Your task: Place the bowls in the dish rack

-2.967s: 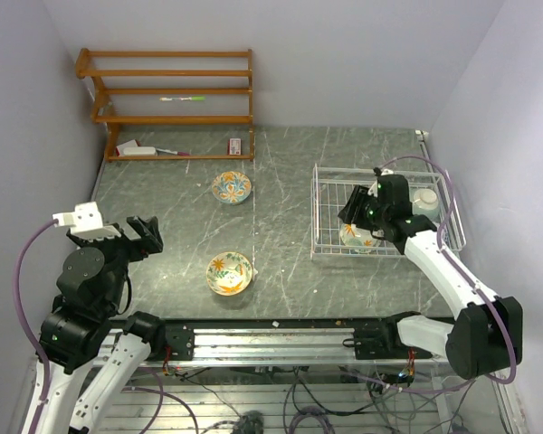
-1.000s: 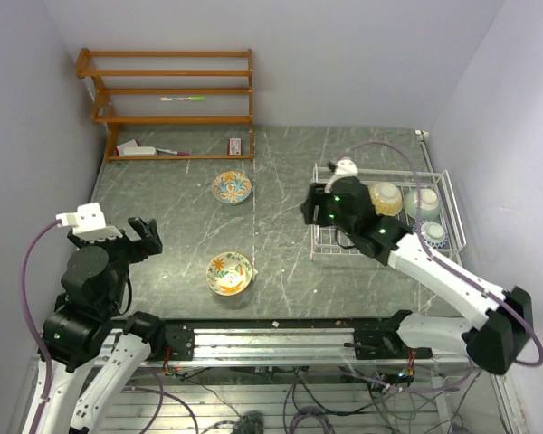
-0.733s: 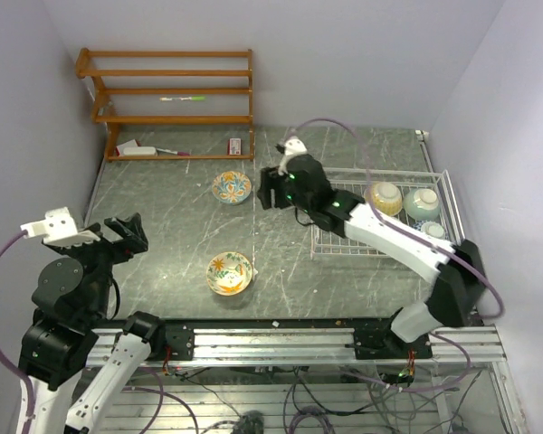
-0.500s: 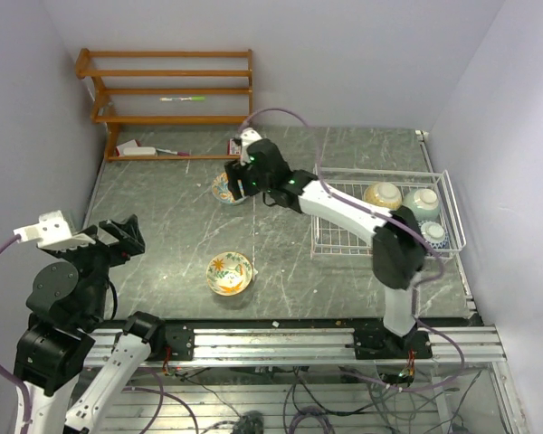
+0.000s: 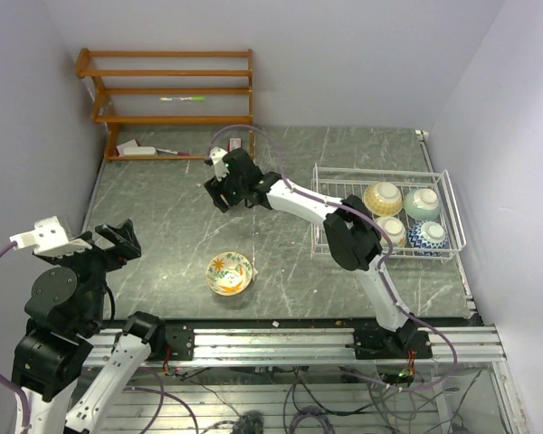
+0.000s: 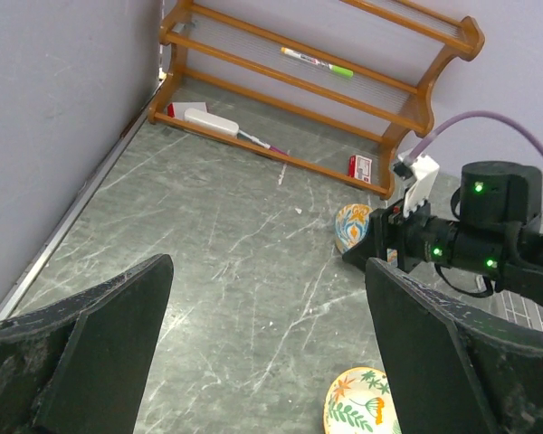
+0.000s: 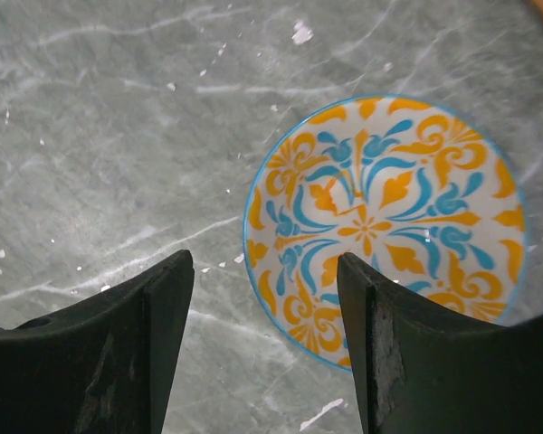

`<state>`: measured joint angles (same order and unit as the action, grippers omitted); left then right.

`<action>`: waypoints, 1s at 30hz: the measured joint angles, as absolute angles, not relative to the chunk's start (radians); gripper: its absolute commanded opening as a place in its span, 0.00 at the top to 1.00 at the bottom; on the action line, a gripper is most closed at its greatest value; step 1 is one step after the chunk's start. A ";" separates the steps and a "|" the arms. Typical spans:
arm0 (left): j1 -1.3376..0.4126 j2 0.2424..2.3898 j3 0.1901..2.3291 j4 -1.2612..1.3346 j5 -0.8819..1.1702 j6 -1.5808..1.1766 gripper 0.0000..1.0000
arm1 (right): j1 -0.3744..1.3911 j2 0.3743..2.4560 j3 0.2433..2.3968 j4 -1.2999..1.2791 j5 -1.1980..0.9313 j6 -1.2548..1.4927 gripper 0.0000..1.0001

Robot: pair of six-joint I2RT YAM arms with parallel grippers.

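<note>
A blue-yellow patterned bowl (image 7: 389,226) sits upright on the grey table. It also shows in the left wrist view (image 6: 351,226). My right gripper (image 7: 264,271) is open just above it, with the bowl's left rim between the fingers. In the top view the right gripper (image 5: 223,192) covers most of that bowl. A cream bowl with orange flowers (image 5: 229,272) stands at the near middle of the table. The white wire dish rack (image 5: 380,168) on the right holds several bowls. My left gripper (image 6: 270,271) is open and empty, raised at the near left (image 5: 118,237).
An orange-brown wooden shelf unit (image 5: 167,99) stands at the far left against the wall, with a marker and small items on it. Walls close in on the left and right. A metal rail (image 5: 271,339) runs along the near edge.
My right arm has left the rack and swung left across the table to the blue-yellow bowl. My left arm has shifted slightly left and nearer.
</note>
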<state>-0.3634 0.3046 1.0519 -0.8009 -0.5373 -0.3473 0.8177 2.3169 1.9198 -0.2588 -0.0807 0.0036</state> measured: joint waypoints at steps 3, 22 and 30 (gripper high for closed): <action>-0.363 0.300 1.052 -0.802 -0.542 -0.347 0.02 | 0.825 2.337 1.916 -0.260 -0.090 -0.017 0.36; -0.363 0.300 1.050 -0.806 -0.554 -0.348 0.02 | 0.843 2.357 1.859 -0.115 0.083 -0.056 1.00; -0.363 0.300 1.050 -0.811 -0.553 -0.349 0.02 | 0.847 2.107 1.523 -0.013 -0.067 0.046 1.00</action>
